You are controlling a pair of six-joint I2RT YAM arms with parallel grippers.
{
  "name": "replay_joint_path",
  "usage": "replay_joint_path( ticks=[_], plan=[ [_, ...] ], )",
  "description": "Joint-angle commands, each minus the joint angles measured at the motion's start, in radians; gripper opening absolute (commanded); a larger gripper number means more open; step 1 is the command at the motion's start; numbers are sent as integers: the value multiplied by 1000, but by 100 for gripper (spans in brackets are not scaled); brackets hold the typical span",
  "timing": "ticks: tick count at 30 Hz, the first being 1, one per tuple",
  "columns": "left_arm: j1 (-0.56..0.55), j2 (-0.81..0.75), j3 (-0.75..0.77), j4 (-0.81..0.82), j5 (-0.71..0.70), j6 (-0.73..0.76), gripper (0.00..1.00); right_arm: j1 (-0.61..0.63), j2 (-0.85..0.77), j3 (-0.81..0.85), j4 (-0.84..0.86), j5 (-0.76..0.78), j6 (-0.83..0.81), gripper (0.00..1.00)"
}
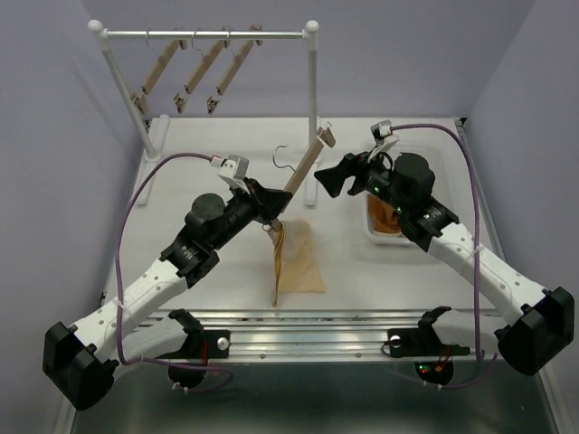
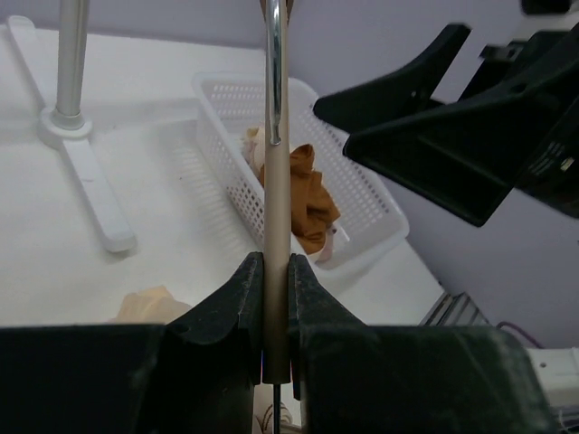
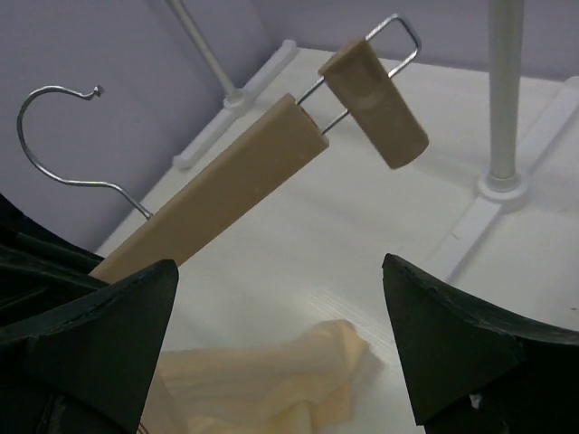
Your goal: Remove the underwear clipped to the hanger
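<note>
A white perforated plastic basket (image 2: 222,163) on the white table (image 1: 380,280) holds a rust-brown garment (image 2: 312,194) and a cream garment (image 2: 253,143). The pinkish-beige underwear (image 1: 294,262) droops from the low end of a tilted wooden clip hanger (image 1: 303,172) onto the table. The left gripper (image 2: 276,271) clamps the hanger's bar. The right gripper (image 3: 279,264) gapes wide, holding nothing.

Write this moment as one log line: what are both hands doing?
left hand: shut on hanger | right hand: open beside empty upper clip | beige underwear: trailing from hanger's lower end onto table
</note>
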Motion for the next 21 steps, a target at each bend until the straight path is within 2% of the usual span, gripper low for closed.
replay_joint_path(
  ticks=[1,5,10,16,21],
  plan=[
    [10,2,-6,255,-30,-147,0,1,-28,-48,274,-13,294,100],
    [20,7,-27,376,31,-161,0,1,-27,-108,453,-53,348,100],
    [26,37,-27,419,64,-227,0,1,12,-154,602,-53,402,100],
    [37,60,-29,485,130,-244,0,1,87,-160,793,-125,483,100],
    [40,65,-44,557,179,-270,0,1,144,-102,800,-130,483,100]
  ],
)
